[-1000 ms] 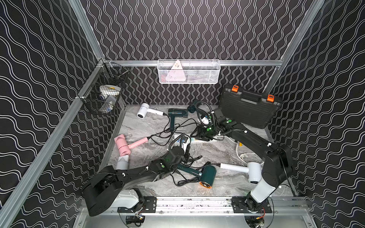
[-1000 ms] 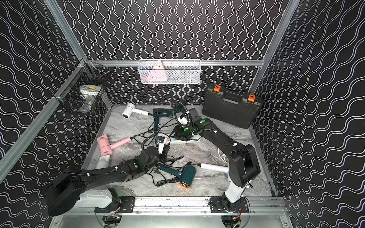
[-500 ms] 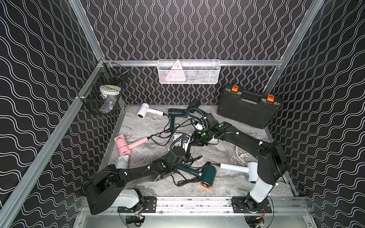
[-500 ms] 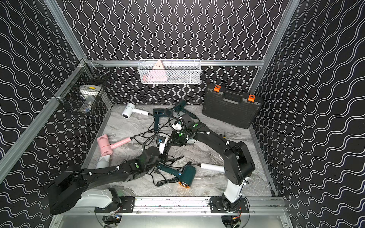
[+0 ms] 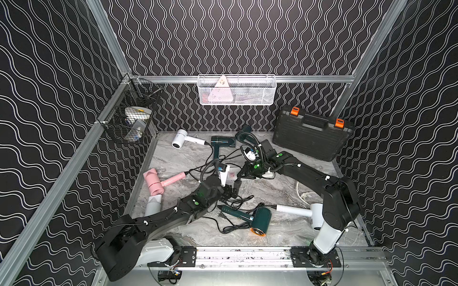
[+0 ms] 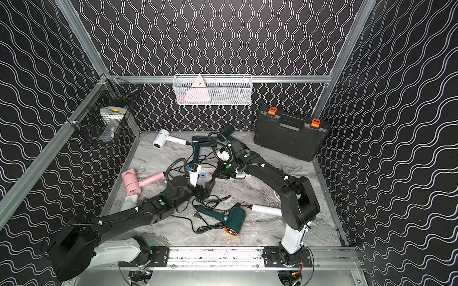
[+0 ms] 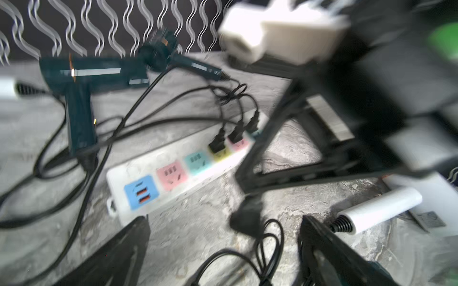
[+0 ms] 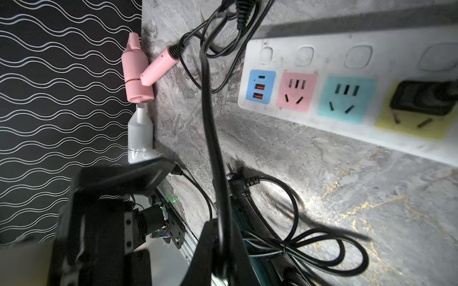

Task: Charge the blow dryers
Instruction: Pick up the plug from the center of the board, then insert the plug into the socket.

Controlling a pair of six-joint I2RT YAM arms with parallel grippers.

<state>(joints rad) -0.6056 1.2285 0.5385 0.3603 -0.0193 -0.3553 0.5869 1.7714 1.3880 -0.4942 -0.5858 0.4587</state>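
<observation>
Several blow dryers lie on the marble table: pink [image 5: 155, 180], white [image 5: 179, 140], dark green [image 5: 220, 143] and, at the front, dark green [image 5: 260, 220]. Three black plugs sit in the white power strip [image 7: 173, 173], whose pink [image 8: 296, 90] and teal sockets are free. My left gripper [image 7: 223, 247] is open just short of the strip's end, and in front of its fingers a black plug [image 7: 245, 218] hangs from my right gripper. My right gripper [image 8: 223, 247] is shut on a thin black cord [image 8: 209, 111] over the strip's front edge. I cannot tell which dryer that cord belongs to.
A black toolcase [image 5: 312, 138] with orange latches leans at the back right. A white wire basket [image 5: 236, 90] hangs on the back wall and a black one [image 5: 133, 121] on the left wall. Tangled cords [image 5: 235, 200] cover the table's middle. A white dryer [image 5: 309, 213] lies by the right arm's base.
My left gripper has opened and its black plug now hangs from my right gripper. My right gripper has shut on the cord.
</observation>
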